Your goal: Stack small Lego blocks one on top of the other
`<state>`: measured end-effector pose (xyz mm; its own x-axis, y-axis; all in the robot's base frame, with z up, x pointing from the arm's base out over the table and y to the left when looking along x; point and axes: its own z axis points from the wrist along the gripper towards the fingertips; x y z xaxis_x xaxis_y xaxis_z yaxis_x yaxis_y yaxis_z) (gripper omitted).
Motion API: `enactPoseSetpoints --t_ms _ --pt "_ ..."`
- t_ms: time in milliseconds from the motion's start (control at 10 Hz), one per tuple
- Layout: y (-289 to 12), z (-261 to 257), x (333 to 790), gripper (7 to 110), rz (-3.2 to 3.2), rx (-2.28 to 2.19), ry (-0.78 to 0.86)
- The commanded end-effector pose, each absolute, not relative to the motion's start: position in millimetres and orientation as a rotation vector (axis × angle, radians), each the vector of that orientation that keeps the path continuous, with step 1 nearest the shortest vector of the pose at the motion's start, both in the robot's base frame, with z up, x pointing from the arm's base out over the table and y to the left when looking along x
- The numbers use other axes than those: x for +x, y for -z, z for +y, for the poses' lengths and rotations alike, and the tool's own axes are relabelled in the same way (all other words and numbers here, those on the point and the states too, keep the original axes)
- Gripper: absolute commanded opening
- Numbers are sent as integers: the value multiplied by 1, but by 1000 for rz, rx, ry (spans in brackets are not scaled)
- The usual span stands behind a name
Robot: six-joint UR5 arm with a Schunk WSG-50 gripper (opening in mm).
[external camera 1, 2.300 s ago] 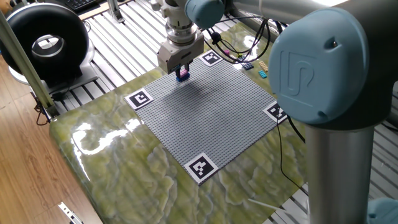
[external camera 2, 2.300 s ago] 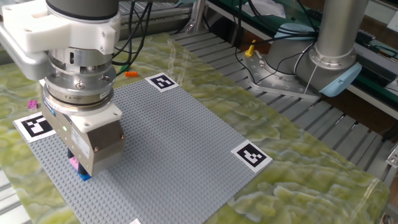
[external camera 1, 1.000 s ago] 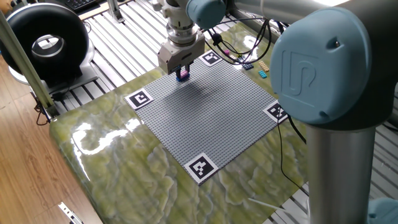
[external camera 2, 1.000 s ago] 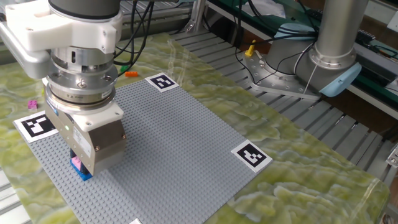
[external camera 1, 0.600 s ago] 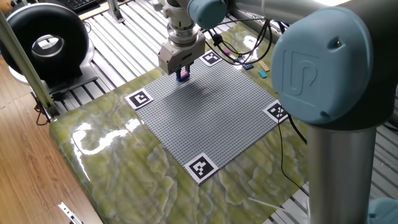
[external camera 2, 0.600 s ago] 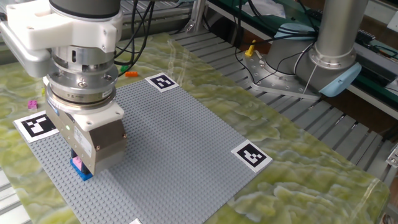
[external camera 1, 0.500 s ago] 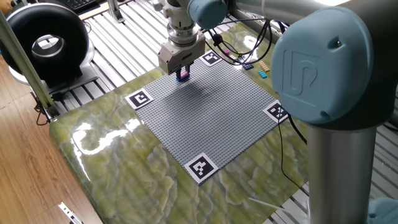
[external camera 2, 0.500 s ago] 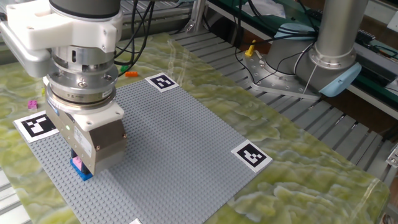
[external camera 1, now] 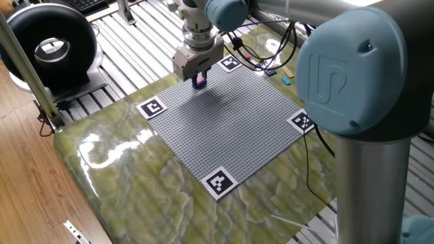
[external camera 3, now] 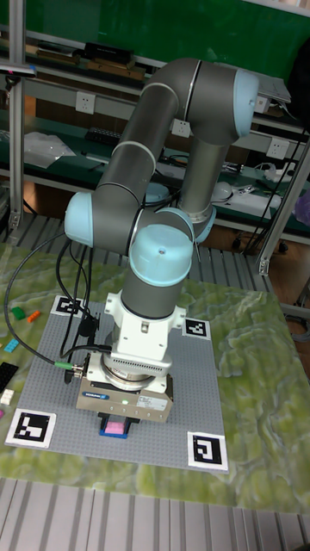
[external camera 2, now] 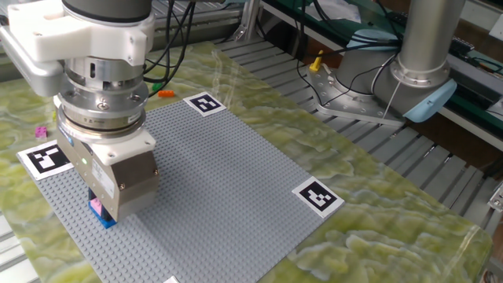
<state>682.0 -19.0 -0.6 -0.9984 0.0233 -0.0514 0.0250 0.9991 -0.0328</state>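
Observation:
A magenta-pink small Lego block (external camera 2: 96,206) sits on top of a bright blue one (external camera 2: 107,222) on the grey baseplate (external camera 2: 228,181), near its corner. From the tall fixed view the pink block (external camera 3: 114,426) shows just under the gripper body, with a blue edge (external camera 3: 114,436) below it. My gripper (external camera 1: 198,76) hangs straight down right over this stack. Its fingers show below the wide housing (external camera 2: 118,177), closed on the sides of the pink block.
Fiducial-marker squares (external camera 2: 317,196) mark the baseplate's corners. Loose bricks lie off the plate: orange (external camera 2: 165,93), magenta (external camera 2: 41,131), cyan (external camera 1: 285,80), and green (external camera 3: 15,313). A cable (external camera 3: 52,344) crosses the plate's left side. The arm's base (external camera 2: 420,71) stands at the back right.
The gripper has stayed at about the same height since the earliest frames. The pink and blue blocks have stayed in place on the baseplate.

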Motion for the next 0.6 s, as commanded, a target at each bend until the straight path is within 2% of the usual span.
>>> enactPoseSetpoints --t_ms 0,500 --pt "1 -18 682 7 3087 54 30" --pt "-1 -20 683 7 3089 47 28"
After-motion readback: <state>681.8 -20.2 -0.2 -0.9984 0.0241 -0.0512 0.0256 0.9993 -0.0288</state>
